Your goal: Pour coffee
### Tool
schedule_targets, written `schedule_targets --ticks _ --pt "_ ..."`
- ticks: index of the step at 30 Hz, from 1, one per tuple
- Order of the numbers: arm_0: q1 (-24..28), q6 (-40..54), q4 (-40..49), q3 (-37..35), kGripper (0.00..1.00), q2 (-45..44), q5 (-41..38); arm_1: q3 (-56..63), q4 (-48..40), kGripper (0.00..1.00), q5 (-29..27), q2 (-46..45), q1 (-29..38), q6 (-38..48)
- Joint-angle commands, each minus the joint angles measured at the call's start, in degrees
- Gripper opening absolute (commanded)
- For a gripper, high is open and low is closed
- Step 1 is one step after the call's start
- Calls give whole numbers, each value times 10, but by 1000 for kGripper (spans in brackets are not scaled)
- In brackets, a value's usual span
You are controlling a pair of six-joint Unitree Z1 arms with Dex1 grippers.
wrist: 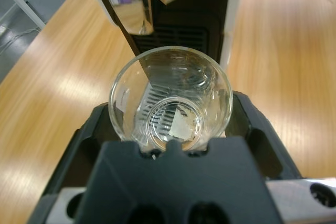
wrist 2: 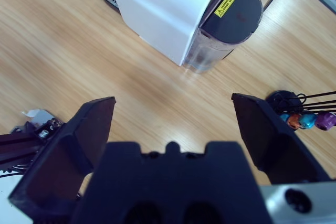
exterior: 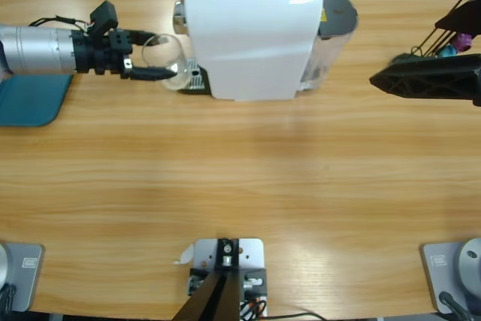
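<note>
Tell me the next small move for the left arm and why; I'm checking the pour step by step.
Probably ease the clear glass a little further under the coffee machine and set it down. The left end effector grips it right at the machine's front, above the drip grille, and the glass looks almost empty, with no real layer of coffee yet.

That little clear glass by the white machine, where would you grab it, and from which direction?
Grip the clear glass by its round side wall, jaws on opposite sides, coming in level from the side away from the white machine, which blocks the other side. It stands upright with its mouth open, so a sideways hold keeps it level. The left gripper already straddles it that way.
</note>
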Motion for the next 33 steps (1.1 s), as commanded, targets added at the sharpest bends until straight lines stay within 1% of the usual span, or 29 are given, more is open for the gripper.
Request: schedule_targets --ticks 1,5,8,14,18,25,31,32,33 --pt "-7 0 -8 -46 0 54 26 17 -3 1000 -2 15 1 -4" --pt "-7 -4 -4 -65 0 64 32 15 16 1000 3 2 0 -5" --pt "-10 -4 0 -65 0 63 32 23 19 1000 5 -12 0 -5" --pt "-27 -6 4 -49 0 55 32 23 12 1000 4 -8 0 -5" --pt "-30 -5 3 -43 0 53 38 23 11 1000 4 -8 0 -5" --pt "-35 -4 2 -10 0 39 47 31 0 1000 5 -5 0 -5" --pt "-35 -3 2 -13 0 40 53 39 -10 1000 6 -3 0 -2" --pt "-35 -3 2 -14 76 40 54 38 -10 1000 6 -2 0 -2" --pt "-35 -4 2 -14 639 40 56 38 -10 1000 6 -2 0 -2"
